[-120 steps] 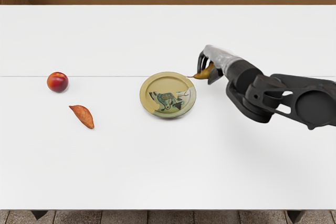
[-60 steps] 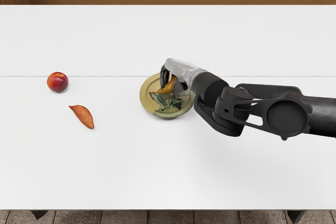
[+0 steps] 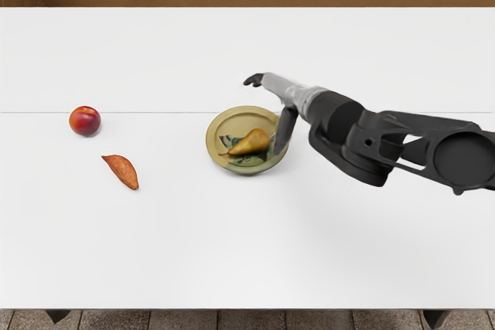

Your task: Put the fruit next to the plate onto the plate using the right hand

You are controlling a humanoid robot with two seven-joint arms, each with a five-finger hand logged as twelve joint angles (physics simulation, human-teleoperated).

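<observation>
A yellow-brown pear (image 3: 250,142) lies on its side on the olive plate (image 3: 222,125) near the table's middle. My right hand (image 3: 272,106) hovers at the plate's right rim with its fingers spread apart, holding nothing. One finger points up and left, others hang down beside the pear. The right arm (image 3: 402,148) enters from the right edge. The left arm does not show.
A red peach (image 3: 85,120) sits at the left of the white table (image 3: 247,229). A little below and right of it lies an orange sweet potato (image 3: 121,171). A brown wall runs along the table's far edge.
The right hand carried the pear from beside the plate's right rim over the plate, then let go. The pear now rests on the plate and the hand has drawn back rightward, fingers spread.
</observation>
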